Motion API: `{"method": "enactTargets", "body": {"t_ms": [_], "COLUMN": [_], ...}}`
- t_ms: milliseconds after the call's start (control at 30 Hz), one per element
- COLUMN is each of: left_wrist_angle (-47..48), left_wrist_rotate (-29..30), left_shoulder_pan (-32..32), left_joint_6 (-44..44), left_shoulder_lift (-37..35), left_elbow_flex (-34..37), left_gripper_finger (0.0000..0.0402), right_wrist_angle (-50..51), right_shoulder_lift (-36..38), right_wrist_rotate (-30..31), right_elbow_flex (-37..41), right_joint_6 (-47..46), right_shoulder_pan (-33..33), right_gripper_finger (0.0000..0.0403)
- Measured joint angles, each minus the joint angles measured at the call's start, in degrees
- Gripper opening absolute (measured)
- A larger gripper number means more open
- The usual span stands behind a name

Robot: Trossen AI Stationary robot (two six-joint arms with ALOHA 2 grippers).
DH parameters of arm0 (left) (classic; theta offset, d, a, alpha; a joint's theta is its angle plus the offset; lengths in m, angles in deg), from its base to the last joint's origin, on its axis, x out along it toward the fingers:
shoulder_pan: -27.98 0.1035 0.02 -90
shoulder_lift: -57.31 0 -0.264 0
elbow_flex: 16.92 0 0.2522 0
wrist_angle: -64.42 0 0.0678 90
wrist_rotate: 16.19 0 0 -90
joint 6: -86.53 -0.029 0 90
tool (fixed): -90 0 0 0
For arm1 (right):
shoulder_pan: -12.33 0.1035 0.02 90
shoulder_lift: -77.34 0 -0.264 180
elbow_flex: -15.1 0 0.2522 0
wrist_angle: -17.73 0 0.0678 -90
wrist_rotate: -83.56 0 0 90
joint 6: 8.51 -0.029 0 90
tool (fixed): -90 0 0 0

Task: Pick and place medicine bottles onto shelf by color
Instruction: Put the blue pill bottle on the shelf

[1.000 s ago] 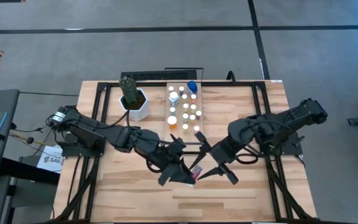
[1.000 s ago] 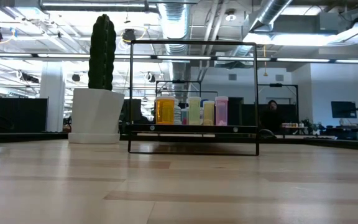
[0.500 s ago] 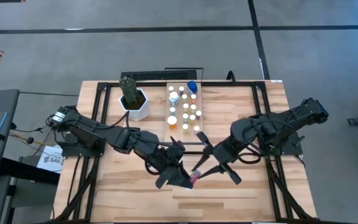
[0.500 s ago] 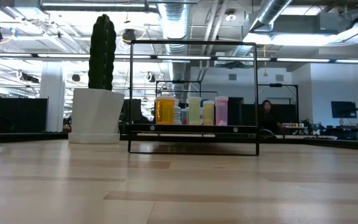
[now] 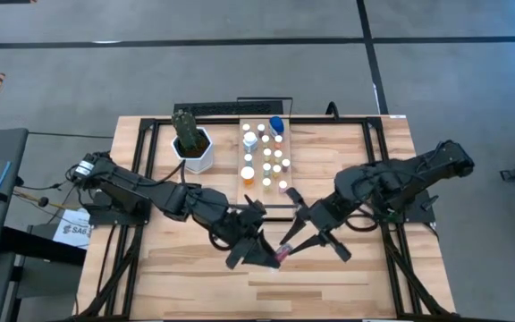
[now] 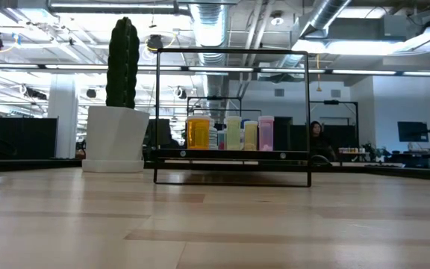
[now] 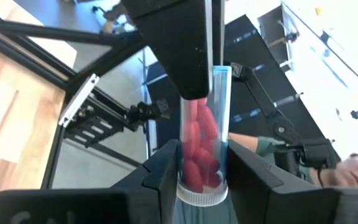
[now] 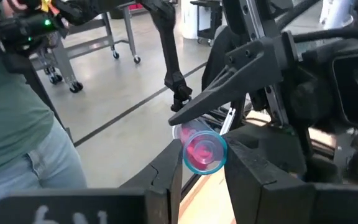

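A clear medicine bottle (image 5: 281, 254) of reddish pills with a white cap hangs in the air over the table's near middle, between my two grippers. My left gripper (image 5: 266, 253) is shut on it from the left and my right gripper (image 5: 291, 243) from the right. The shelf (image 5: 286, 179), a light-wood board in a dark frame, lies at the far middle. Several white-capped bottles (image 5: 266, 156) and a blue one (image 5: 276, 123) stand on it. The low view shows the shelf (image 6: 234, 157) with bottles (image 6: 230, 133), but neither gripper. My left gripper (image 7: 204, 180) pinches the bottle's white-capped end (image 7: 201, 195) between its two fingers, coming about level from the table's left. The bottle reaches forward out of the fingers, clear of the table. My right gripper (image 8: 201, 163) pinches the bottle's other end (image 8: 204, 152) between its two fingers, about level from the table's right. That end faces its camera. In the left wrist view one of its fingers (image 7: 185, 56) lies along the bottle's far part.
A white pot with a green cactus (image 5: 194, 143) stands left of the shelf, tall in the low view (image 6: 118, 112). Bare tabletop (image 5: 195, 286) runs along the near edge. A person in a green top (image 8: 11, 124) stands beyond the table.
My right gripper has shut on the free end of the bottle that my left gripper holds, rolling a little as it did. The bottle and my left gripper have stayed where they were.
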Motion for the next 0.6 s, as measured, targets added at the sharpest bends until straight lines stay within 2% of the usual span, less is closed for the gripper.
{"method": "enactTargets", "body": {"t_ms": [233, 400, 600], "left_wrist_angle": [-0.1, -0.7, -1.9], "left_wrist_rotate": [2.2, 6.3, 15.8], "left_shoulder_pan": [1.5, 4.1, 6.7], "left_joint_6": [0.3, -3.4, -9.9], "left_shoulder_lift": [0.0, 0.0, 0.0], "left_elbow_flex": [0.0, 0.0, 0.0], "left_gripper_finger": [0.0159, 0.0202, 0.0232], "right_wrist_angle": [11.9, 20.0, 33.4], "right_shoulder_lift": [3.6, 4.8, 8.6], "right_wrist_rotate": [-0.4, 0.5, 10.9], "right_elbow_flex": [-3.3, -5.8, -13.2], "right_joint_6": [-5.4, -7.1, -7.1], "right_shoulder_pan": [-1.1, -1.1, -1.0], "right_gripper_finger": [0.0114, 0.0114, 0.0114]}}
